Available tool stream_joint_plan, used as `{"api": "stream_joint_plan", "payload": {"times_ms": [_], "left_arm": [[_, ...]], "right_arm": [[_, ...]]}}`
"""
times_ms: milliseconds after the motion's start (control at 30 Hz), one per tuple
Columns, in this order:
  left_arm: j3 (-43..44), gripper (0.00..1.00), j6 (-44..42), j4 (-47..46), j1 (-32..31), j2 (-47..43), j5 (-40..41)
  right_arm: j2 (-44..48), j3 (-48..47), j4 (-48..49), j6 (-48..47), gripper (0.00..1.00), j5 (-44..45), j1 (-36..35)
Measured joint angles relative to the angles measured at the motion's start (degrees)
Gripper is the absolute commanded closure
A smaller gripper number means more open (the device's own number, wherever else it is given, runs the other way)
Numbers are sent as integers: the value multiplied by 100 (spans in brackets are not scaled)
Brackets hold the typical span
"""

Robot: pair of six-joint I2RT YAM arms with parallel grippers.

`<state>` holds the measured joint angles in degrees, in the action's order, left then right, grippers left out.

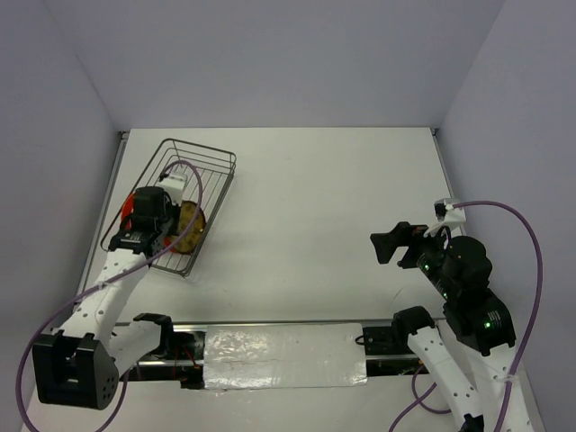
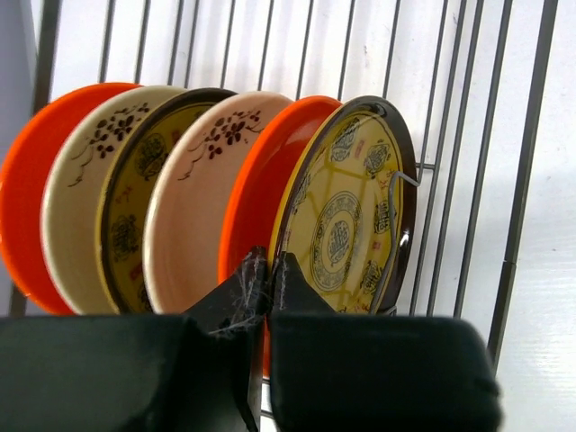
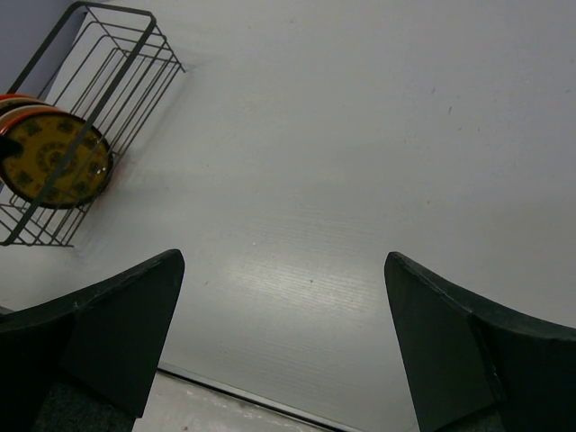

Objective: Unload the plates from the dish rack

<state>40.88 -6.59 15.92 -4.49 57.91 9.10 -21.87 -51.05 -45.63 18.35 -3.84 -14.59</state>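
Observation:
The grey wire dish rack (image 1: 203, 155) stands at the far left of the table. Several plates stand on edge in it, in orange-red (image 2: 36, 180), cream with dark blossoms (image 2: 193, 198) and dark brown with gold pattern (image 2: 346, 207). My left gripper (image 2: 272, 265) is down in the rack (image 2: 522, 180), shut on the rim of the front gold-patterned plate, with an orange plate (image 2: 261, 171) just behind it. From above the left gripper (image 1: 169, 236) hides most of the plates (image 1: 191, 223). My right gripper (image 1: 385, 245) hovers open over bare table at the right, nothing between its fingers.
The right wrist view shows the rack (image 3: 117, 54) and the front plate (image 3: 58, 162) far to the left of the right gripper (image 3: 283, 259). A foil-covered strip (image 1: 283, 355) runs along the near edge between the arm bases. Walls enclose the table.

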Motion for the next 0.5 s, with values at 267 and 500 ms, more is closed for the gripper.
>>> {"api": "stream_joint_plan", "payload": {"times_ms": [267,500], "left_arm": [[981,100,-232,695,72,-533,109],[2614,100,-258,1163,83,-1115,-1281]], "right_arm": [[-4,2,61,48,0,87,0],[-699,730,2376,632,0,-1117,-17]]}}
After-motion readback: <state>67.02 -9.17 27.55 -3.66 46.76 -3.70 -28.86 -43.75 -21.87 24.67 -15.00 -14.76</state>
